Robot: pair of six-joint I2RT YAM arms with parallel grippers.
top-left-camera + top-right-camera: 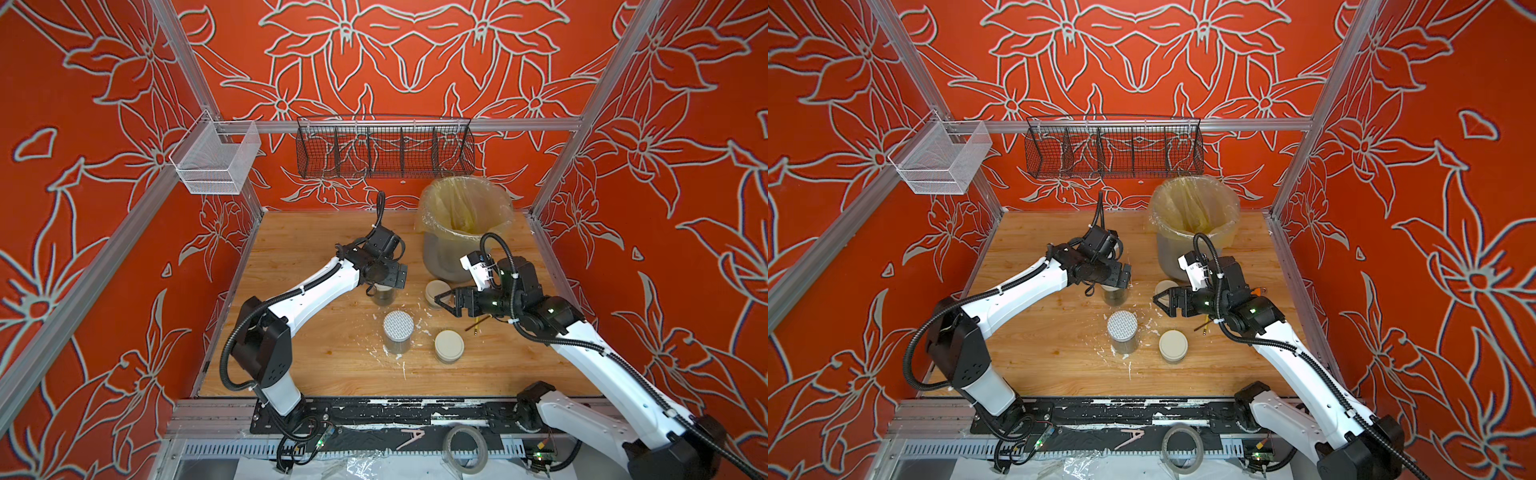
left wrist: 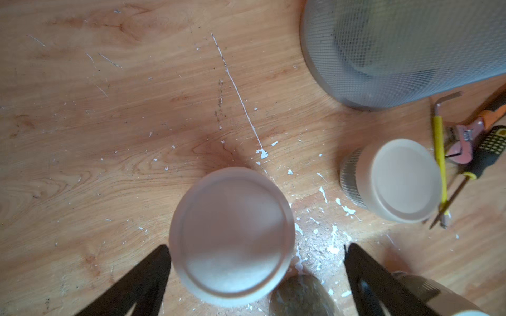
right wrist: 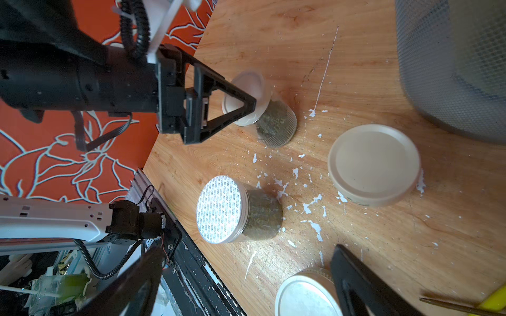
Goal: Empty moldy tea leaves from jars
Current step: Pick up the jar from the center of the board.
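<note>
The left gripper (image 2: 256,246) points down at a slant, and its two black fingers (image 2: 147,276) are spread wide. Just below them is the round cream lid of a tall clear plastic jar (image 2: 232,238). One finger is just beside the lid and the other is well off it. Dark grey-green crumbly tea leaves (image 3: 273,120) show through this jar's wall.

The right gripper (image 3: 252,246) hangs in the air. It is spread wide too and holds nothing. It is near a squat clear jar with a cream lid (image 1: 436,291), which stands just beside the big grey mesh bin with a yellowish plastic bag (image 1: 436,253).

There are four jars: two tall and two squat. The other tall jar has a white dotted lid (image 1: 398,328), and the other squat jar (image 1: 449,345) has a cream lid. All stand upright with lids on, apart from each other, in the middle of the wooden table (image 1: 299,232).

White flakes (image 3: 312,205) lie around the jars. Three hand tools (image 2: 439,153) lie by the right arm.

Silver metal rails run along the left and right edges. The bin sits near the back right corner. Bare wood lies wide at the back left and along the front edge.

Two baskets hang on the rails, a white mesh basket (image 1: 216,158) on the left one and a black wire basket (image 1: 386,149) on the back one.
</note>
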